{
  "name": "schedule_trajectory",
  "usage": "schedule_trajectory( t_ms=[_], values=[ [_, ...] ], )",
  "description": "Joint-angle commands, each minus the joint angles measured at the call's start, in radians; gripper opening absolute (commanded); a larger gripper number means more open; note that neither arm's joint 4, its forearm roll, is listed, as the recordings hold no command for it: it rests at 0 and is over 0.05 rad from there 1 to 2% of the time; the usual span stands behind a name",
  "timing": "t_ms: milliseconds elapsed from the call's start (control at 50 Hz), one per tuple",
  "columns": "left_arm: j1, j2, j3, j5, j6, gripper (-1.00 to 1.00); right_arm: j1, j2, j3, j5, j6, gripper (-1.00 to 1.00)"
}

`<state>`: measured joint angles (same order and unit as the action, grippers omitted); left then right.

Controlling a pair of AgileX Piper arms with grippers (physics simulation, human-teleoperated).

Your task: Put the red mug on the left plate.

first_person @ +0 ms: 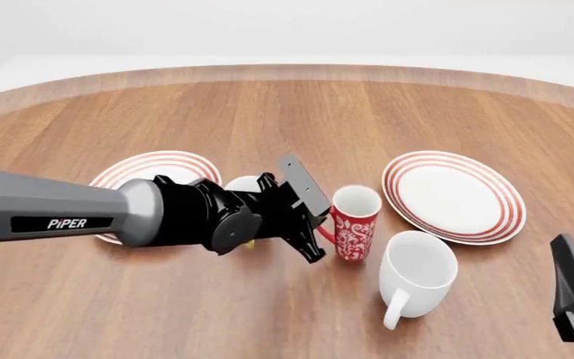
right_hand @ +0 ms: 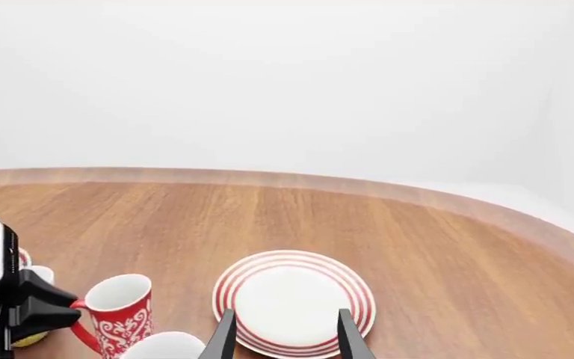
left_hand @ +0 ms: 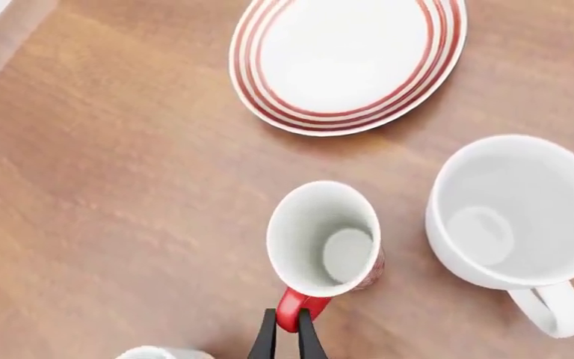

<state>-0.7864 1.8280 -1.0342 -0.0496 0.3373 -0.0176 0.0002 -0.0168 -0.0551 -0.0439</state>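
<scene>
Left wrist view: the red mug's (left_hand: 325,239) handle is clamped between the closed left gripper (left_hand: 287,334); its white inside is empty, as is the white mug (left_hand: 514,213).

Front view: the red mug (first_person: 352,222) is seen upright on the worktop (first_person: 267,112), well apart from the left plate (first_person: 158,168), which is bare where visible.

Right wrist view: the right gripper (right_hand: 285,335) is held spread wide, nothing in it, beside the empty right plate (right_hand: 295,299).

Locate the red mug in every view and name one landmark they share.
Left wrist view: red mug seen from above, its handle between the left gripper fingers.
Front view: red mug centre, beside the white mug.
Right wrist view: red mug at the lower left.
Shared landmark: the right plate.
</scene>
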Motion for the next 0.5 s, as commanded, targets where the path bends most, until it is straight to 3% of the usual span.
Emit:
schedule_trajectory(
  t_ms=[20,500],
  values=[
    [0.014,-0.040,0.006,0.000,0.005,-1.00,0.003,0.000,0.003,-0.004,-0.007,1.00],
    [0.044,-0.180,0.073,-0.005,0.006,-1.00,0.020,0.000,-0.003,-0.024,-0.033,1.00]
  ],
)
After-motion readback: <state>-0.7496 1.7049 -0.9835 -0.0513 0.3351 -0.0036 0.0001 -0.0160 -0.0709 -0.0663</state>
